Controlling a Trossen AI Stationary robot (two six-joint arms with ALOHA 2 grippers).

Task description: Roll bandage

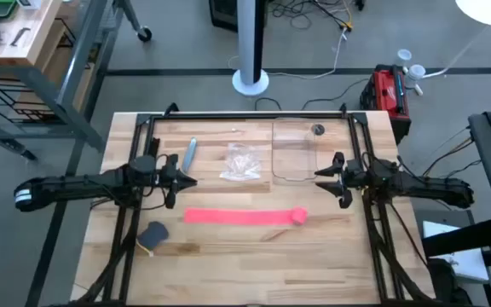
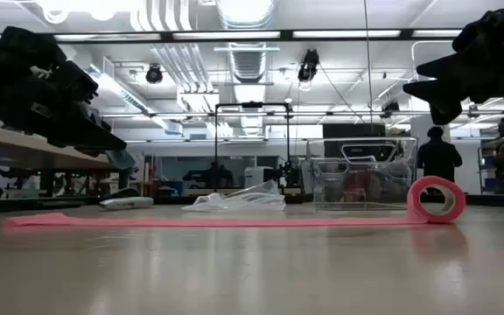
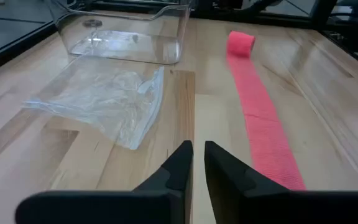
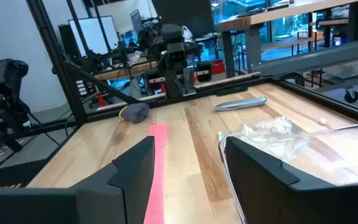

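Observation:
The bandage (image 1: pixel 237 216) is a bright pink strip lying flat along the table, nearer its front edge. The strip's right end is wound into a small roll (image 1: pixel 297 216) that rests on its curved side (image 2: pixel 437 199). My left gripper (image 1: pixel 191 181) hovers beyond the strip's left end; its fingers (image 3: pixel 198 149) are shut with only a thin slit between them, and nothing is in them. My right gripper (image 1: pixel 319 173) hovers a little beyond the roll, toward the far edge. It is open (image 4: pixel 188 149) and empty.
A crinkled clear plastic bag (image 1: pixel 243 162) lies at the table's middle, and a clear plastic box (image 1: pixel 295 149) stands to its right. A silvery-blue stick (image 1: pixel 190 153) lies at the far left and a dark grey-blue lump (image 1: pixel 153 234) at the near left. People (image 2: pixel 438 157) stand in the room behind.

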